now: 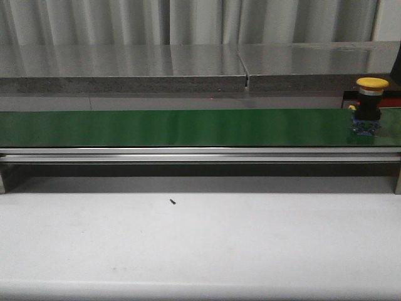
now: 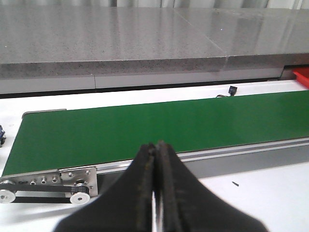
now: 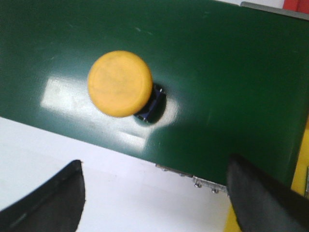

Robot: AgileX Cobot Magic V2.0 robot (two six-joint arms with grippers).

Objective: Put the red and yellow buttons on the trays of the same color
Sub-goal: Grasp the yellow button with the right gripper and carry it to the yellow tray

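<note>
Step in hand: pick-up of the yellow button, not yet begun as a grasp.

The yellow mushroom-capped push button [image 1: 371, 94], with a dark body and blue base, stands upright on the long green conveyor belt [image 1: 175, 128] at its far right end in the front view, close to the belt's front edge. The right wrist view looks almost straight down on the button's round yellow cap [image 3: 119, 83], the blue base showing just beneath it.

Right gripper [image 3: 154, 193]: fingers spread wide apart and holding nothing. One black finger [image 3: 53, 198] lies over the white tabletop, the other [image 3: 260, 193] over the belt's metal frame. The button sits beyond the fingertips, apart from both, and off the midline between them, nearer the first finger.

Left gripper [image 2: 157, 193]: black fingers pressed together with nothing between them, hanging over the near edge of the belt's left end. No button is visible on that stretch of belt.

Trays: a sliver of red [image 2: 301, 77] shows at the edge of the left wrist view and patches of yellow [image 3: 299, 164] and red at the edge of the right wrist view. These are probably the trays, but too little is visible to confirm.

Judgement on next move: the right arm needs to advance over the belt and shift sideways to centre the button between the fingers, descend so the pads meet the dark body below the cap, then close. The cap overhangs the body, so a grip on the cap alone is likely to slip. Placement on the yellow tray follows. No red button is in view.
</note>
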